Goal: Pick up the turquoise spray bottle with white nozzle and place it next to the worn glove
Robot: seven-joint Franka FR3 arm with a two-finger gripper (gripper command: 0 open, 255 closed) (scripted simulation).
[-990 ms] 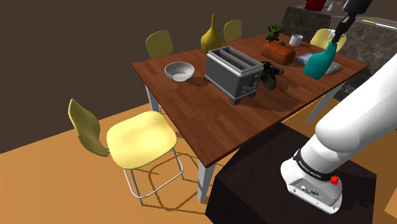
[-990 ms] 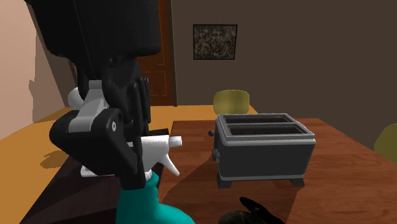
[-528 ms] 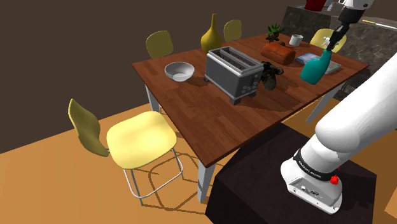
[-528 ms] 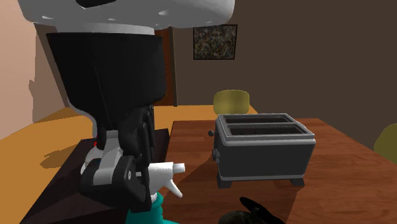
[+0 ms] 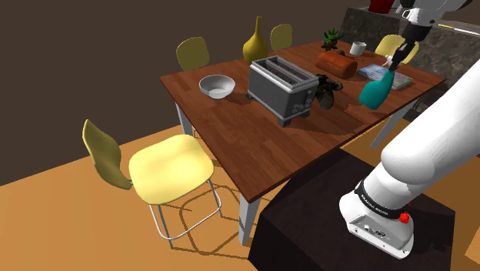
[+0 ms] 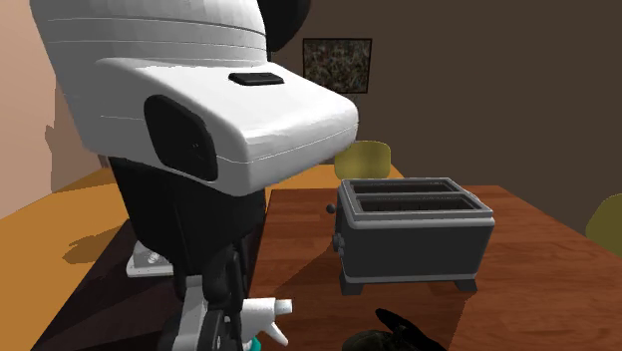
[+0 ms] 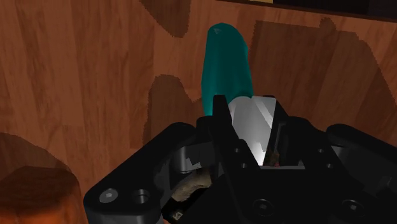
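**bottle carried lower and closer to the glove**

compared with a second ago, the arm has come down. in the shoulder view the turquoise spray bottle (image 5: 375, 92) has sunk and shifted toward that view's left, off the blue book (image 5: 382, 72) and closer to the dark glove (image 5: 327, 91). in the second exterior view the white arm link now covers the upper left. the gripper (image 6: 212, 321) has dropped to the bottom edge, with the white nozzle (image 6: 265, 311) sticking out to that view's right and just a sliver of turquoise under it.

the bottle has a smooth turquoise body that widens toward its base, and a white spray head. it hangs tilted from the gripper (image 5: 399, 55), base down. in the wrist view the black fingers (image 7: 220, 113) are clamped on the white head, and the turquoise body (image 7: 226, 63) points away from the gripper (image 7: 247, 116) over brown wood. whether the base touches the table (image 5: 254, 154) cannot be told.

the bottle is over the right end of the table in the shoulder view, close to the near edge that faces the stand. bare wood lies between it and the glove. the grey toaster (image 5: 283, 88) stands just left of the glove, touching or nearly so. a brown block (image 5: 337, 63) lies on the far side of the glove.
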